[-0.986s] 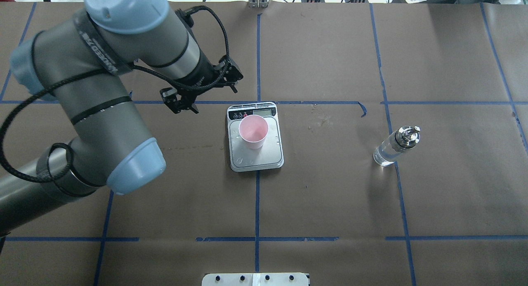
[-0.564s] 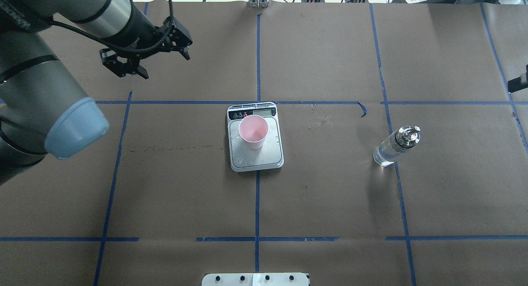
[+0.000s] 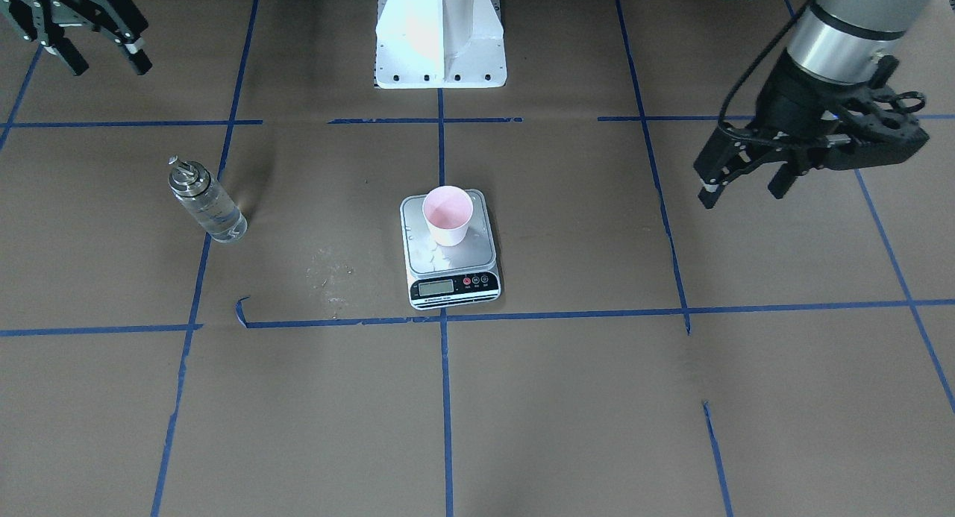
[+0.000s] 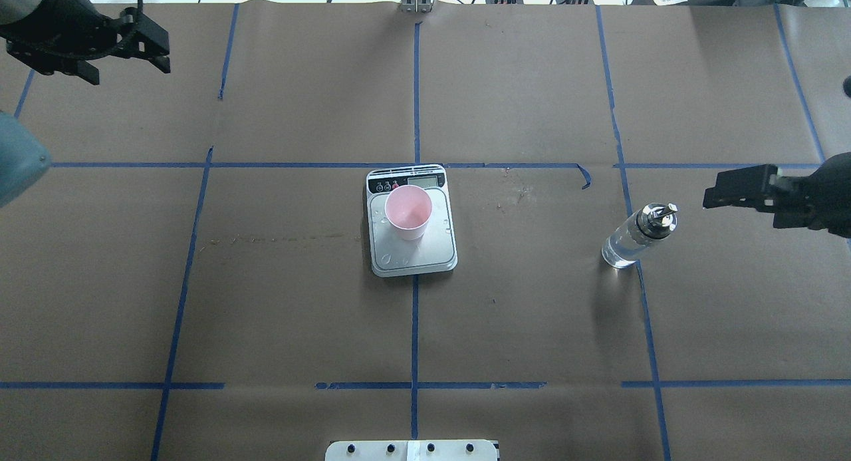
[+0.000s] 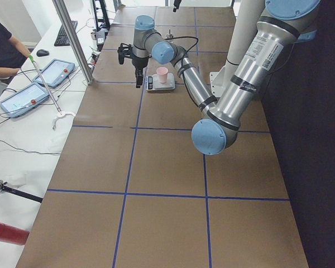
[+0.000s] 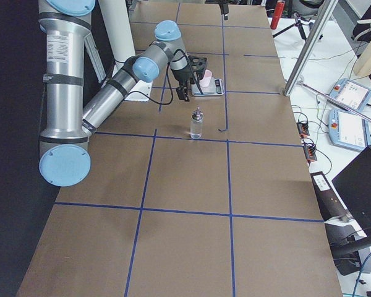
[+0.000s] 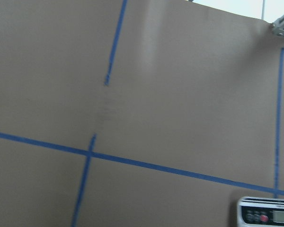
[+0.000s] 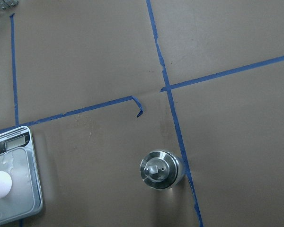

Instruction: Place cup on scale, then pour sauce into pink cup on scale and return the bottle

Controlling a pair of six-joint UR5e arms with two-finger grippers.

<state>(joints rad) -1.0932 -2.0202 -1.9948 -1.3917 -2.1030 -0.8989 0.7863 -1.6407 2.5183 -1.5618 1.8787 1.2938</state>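
The pink cup (image 4: 408,211) stands upright on the silver scale (image 4: 413,255) at the table's middle, also in the front view, cup (image 3: 448,215) on scale (image 3: 452,262). The clear bottle (image 4: 635,238) with its silver cap stands on the table to the right, apart from the scale, with clear sauce inside. My right gripper (image 4: 764,191) hovers open and empty just right of the bottle; its wrist view looks down on the cap (image 8: 160,169). My left gripper (image 4: 126,67) is open and empty, raised at the far back left (image 3: 742,192).
Blue tape lines (image 4: 415,328) grid the brown paper table. Small droplets lie on the scale's platform (image 4: 389,256). The white robot base plate (image 3: 440,47) sits at the near edge. Operator tablets (image 5: 44,81) lie on a side bench beyond the table.
My left arm has pulled away from beside the scale to the far back left. My right gripper has come in from the right edge toward the bottle. Cup, scale and bottle have not moved.
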